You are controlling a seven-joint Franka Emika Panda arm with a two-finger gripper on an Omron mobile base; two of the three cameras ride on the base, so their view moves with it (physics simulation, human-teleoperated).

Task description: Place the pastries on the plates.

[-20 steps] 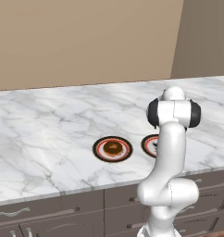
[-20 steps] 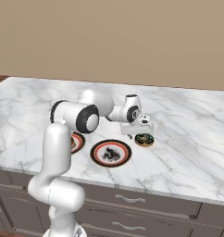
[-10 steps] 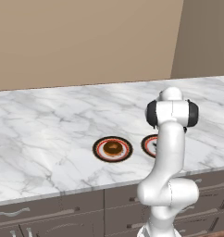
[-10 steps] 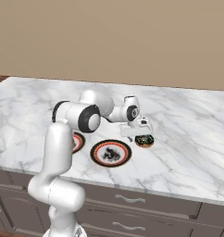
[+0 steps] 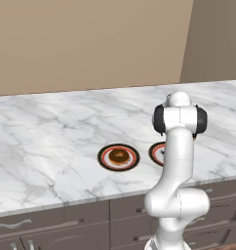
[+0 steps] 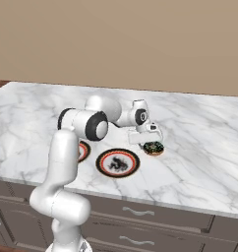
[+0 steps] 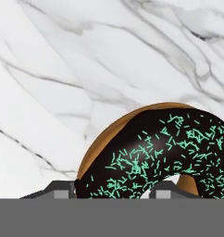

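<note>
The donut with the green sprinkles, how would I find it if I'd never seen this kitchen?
Start at the long white marble counter and follow the robot's arm out to its gripper. The sprinkle donut lies on bare marble right under the gripper, beside the empty plate. Its dark chocolate icing has green sprinkles; the other donut, plain brown, already sits on a plate.

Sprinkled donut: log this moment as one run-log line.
phase: grasping | sprinkled donut: on counter, right of empty plate, jaws closing around its near side | glazed donut: already on other plate
</note>
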